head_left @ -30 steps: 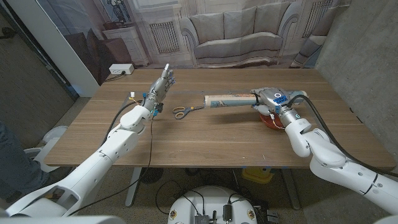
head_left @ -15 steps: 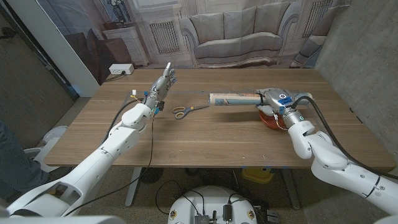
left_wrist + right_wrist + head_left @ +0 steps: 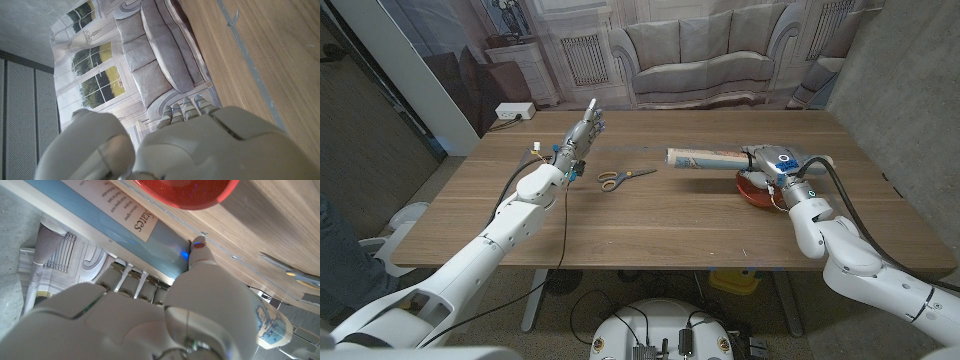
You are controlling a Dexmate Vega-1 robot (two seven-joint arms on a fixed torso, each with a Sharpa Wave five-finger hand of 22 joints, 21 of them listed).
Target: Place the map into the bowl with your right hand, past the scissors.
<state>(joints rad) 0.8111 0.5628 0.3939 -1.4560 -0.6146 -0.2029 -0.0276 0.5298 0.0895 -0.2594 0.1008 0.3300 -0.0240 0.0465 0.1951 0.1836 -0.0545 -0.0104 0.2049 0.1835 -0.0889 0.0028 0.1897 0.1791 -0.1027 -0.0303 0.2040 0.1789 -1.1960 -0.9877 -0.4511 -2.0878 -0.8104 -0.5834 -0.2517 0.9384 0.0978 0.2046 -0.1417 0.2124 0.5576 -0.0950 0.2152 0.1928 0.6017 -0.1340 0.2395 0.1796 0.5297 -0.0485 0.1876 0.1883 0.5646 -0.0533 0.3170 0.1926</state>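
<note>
Presently the right hand (image 3: 772, 163) holds the rolled paper map (image 3: 703, 158), a pale tube with printed text, its fingers clamped round near the middle. The map lies roughly level above the brown wooden desk (image 3: 650, 225), the held part over the shallow red bowl (image 3: 757, 190) and one end pointing toward the grey-handled scissors (image 3: 616, 178). The bowl sits on the desk directly under the right hand, partly covered by it. In the right wrist view the map (image 3: 125, 215) shows its printed side just beyond the hand (image 3: 150, 315), with the bowl's (image 3: 192, 191) red rim close beside it; whether map and bowl touch cannot be told.

The scissors lie flat on the desk, well apart from the bowl, between it and the left hand (image 3: 582, 135). That hand stands raised above the desk on the far side of the scissors from the bowl, fingers extended, slightly apart and holding nothing. The left wrist view shows the back of this hand (image 3: 200, 145) against bare desk (image 3: 265, 50) and a printed backdrop of a grey sofa (image 3: 692, 62).
</note>
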